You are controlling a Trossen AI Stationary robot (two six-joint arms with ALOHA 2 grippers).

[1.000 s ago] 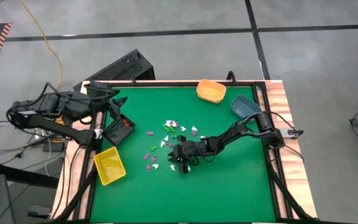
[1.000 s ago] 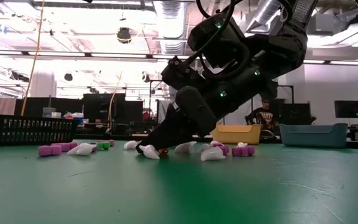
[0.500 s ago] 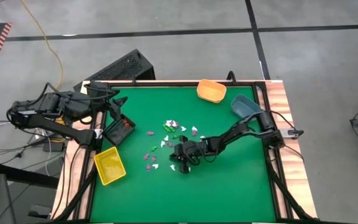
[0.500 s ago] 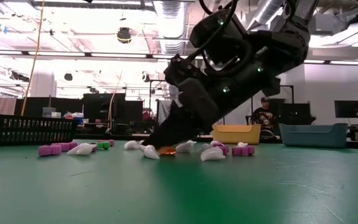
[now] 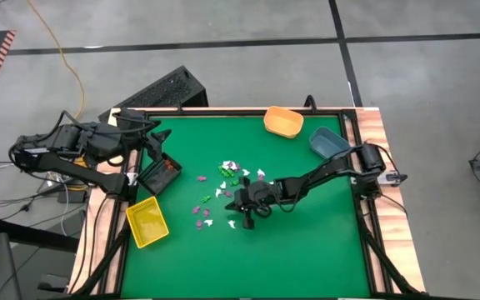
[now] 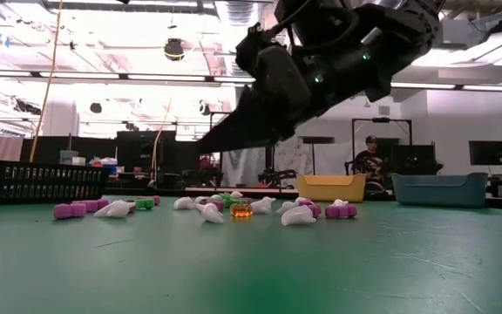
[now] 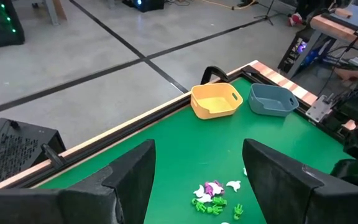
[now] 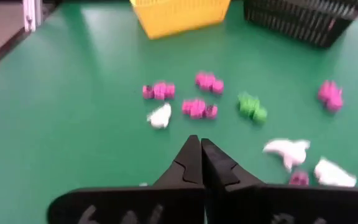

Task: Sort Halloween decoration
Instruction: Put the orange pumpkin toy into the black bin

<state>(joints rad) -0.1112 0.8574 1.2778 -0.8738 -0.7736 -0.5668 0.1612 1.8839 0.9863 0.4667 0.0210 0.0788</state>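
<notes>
High view: right hand up, orange trinket left behind

Left hand (image 5: 152,137) waits partly open over the black bin (image 5: 158,173), yellow bin (image 5: 147,222) just beside. Trinkets (image 5: 223,196) scattered mid-counter (image 5: 307,250). Right hand (image 6: 212,139) was down among them a second ago; now lifted, fingers pinched shut, seemingly empty. Orange trinket (image 6: 241,209) sits on the counter below. Grasp likely missed; a retry seems needed.

Two dark jointed arms; right hand (image 8: 201,163) has tapered black fingers.
</notes>
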